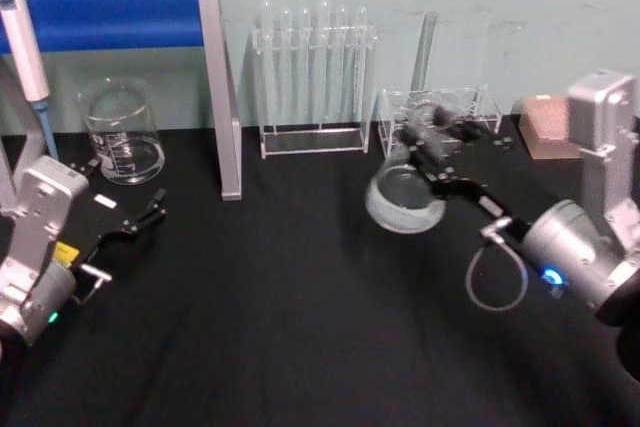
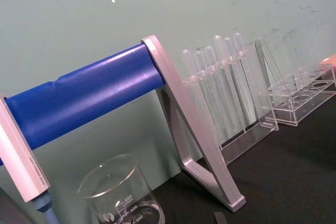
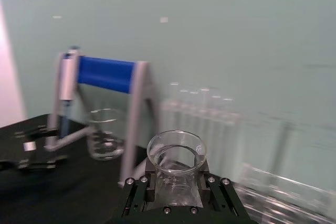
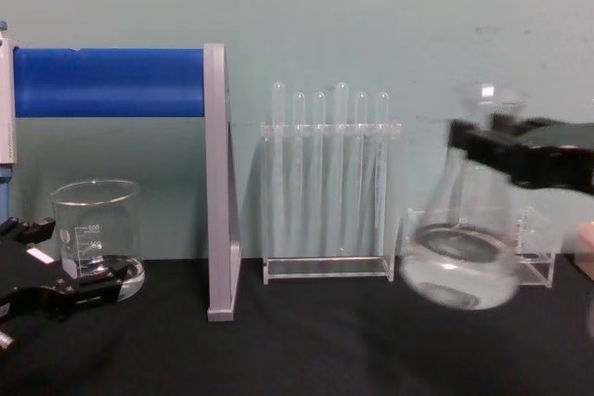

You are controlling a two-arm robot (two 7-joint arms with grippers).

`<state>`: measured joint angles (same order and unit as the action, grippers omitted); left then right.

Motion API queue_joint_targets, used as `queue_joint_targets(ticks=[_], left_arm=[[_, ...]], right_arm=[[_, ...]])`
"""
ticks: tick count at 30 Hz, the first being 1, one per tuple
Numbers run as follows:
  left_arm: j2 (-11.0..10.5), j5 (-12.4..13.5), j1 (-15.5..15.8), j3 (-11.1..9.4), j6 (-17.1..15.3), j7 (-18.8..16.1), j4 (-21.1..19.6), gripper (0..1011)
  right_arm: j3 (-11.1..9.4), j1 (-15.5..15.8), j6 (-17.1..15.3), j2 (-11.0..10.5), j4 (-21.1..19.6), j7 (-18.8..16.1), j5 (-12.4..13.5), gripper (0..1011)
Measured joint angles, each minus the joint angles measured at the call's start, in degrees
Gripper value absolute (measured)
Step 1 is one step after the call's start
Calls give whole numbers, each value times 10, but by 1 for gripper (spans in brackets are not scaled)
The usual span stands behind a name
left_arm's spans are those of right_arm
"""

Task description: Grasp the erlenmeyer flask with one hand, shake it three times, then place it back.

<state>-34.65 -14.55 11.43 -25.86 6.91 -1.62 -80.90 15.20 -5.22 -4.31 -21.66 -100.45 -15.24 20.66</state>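
Chest view: the black right gripper [image 4: 484, 147] is closed around the neck of the clear glass conical erlenmeyer flask [image 4: 461, 257], which hangs above the black table [image 4: 306, 350], near the clear test tube rack [image 4: 329, 183]. The shaking looks under way, so short, even swings with firm pressure on the neck and room from the racks behind should serve best. The black left gripper [image 1: 140, 219] sits parked, fingers apart, by the squat glass beaker [image 1: 123, 132].

The flask [image 1: 405, 199] and beaker [image 1: 124, 134] are clear, glossy glass; the rack [image 1: 313, 137] clear plastic; the stand [image 1: 222, 97] dull grey metal; the bench [image 1: 300, 327] matt black and smooth.
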Motion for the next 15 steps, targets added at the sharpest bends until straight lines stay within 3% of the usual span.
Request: queue_joint_targets(ticks=[8, 15], left_arm=[[0, 0, 0, 0, 0, 0, 0, 1001], [0, 0, 0, 0, 0, 0, 0, 1001]], right_arm=[[-65, 43, -4, 3, -23, 55, -12, 449], [-96, 68, -12, 8, -39, 76, -19, 449]])
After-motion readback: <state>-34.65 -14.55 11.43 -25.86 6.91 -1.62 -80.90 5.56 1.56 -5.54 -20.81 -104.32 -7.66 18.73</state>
